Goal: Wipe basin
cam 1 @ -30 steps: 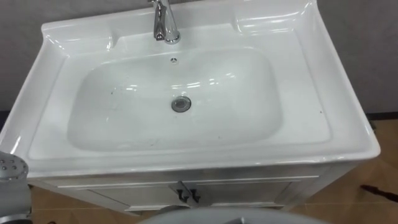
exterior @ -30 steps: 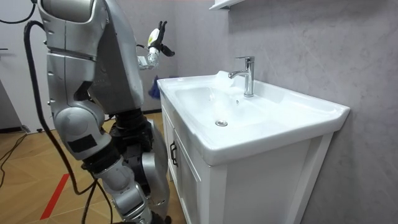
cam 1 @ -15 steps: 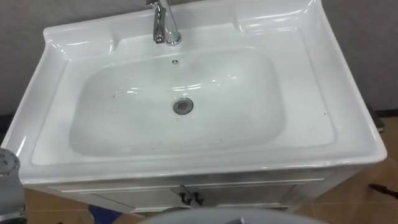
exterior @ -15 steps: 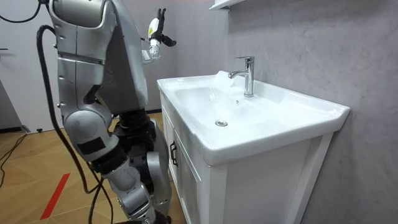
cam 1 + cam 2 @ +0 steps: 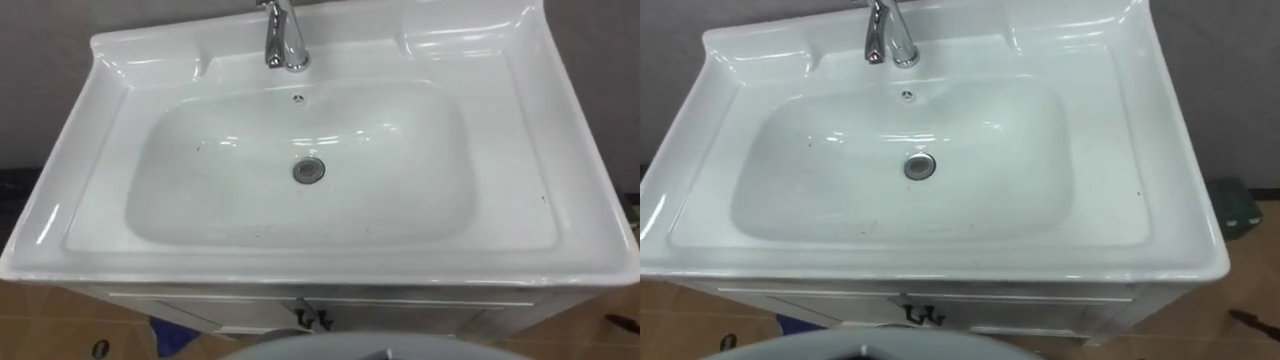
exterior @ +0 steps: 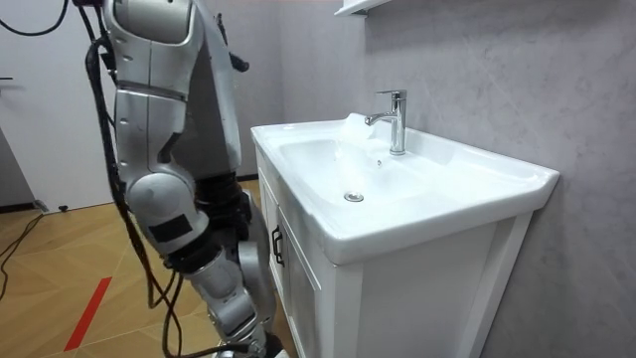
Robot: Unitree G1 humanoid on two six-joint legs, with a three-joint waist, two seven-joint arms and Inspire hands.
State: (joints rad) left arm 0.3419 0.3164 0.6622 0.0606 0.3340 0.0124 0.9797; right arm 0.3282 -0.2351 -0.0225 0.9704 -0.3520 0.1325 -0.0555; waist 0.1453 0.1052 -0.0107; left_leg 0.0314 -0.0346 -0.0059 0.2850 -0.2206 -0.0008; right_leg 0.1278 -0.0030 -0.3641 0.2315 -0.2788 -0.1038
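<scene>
The white basin (image 5: 520,150) tops a white cabinet right below me, its bowl (image 5: 220,190) dotted with a few small dark specks. A round metal drain (image 5: 309,171) sits at the bowl's middle and a chrome tap (image 5: 284,40) stands at the back rim. In the room view I stand close to the basin's (image 6: 298,134) front, at its left end. My left hand (image 6: 238,62) is raised behind my body, almost wholly hidden. My right arm hangs at my side, its hand (image 6: 261,345) low at the picture's lower edge.
Two dark handles (image 5: 312,318) mark the cabinet doors under the front rim. A grey wall stands behind the basin, with a white shelf (image 6: 358,7) above. A dark green object (image 5: 1240,212) lies on the wooden floor at the right, a blue thing (image 5: 165,335) at the lower left.
I have stepped closer to the basin, so the eye view shifted. My raised left hand passed behind my body in the room view, and my left arm left the eye view's lower left corner.
</scene>
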